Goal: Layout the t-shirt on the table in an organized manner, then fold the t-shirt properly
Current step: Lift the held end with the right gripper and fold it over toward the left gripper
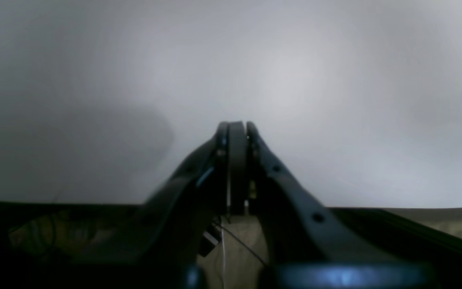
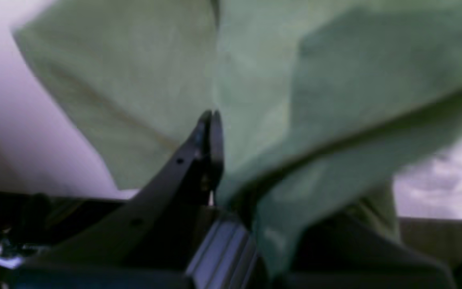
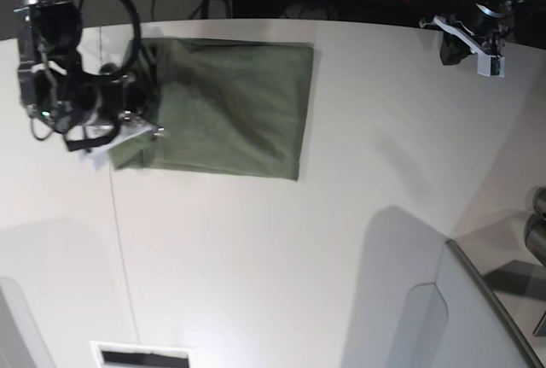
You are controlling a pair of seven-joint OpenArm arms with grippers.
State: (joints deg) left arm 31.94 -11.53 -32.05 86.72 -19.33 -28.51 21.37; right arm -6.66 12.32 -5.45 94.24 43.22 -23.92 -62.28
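T-shirt, olive and folded, lies at the table's eleven o'clock, its edge pinched by the right gripper, while the left gripper hovers clenched, empty.

Right wrist view blurred throughout; t-shirt cut off at the top and right edges, a fold draping over one finger of the right hand. Base view: arm hides the shirt's left edge. Left hand small at far right, fingers indistinct there.
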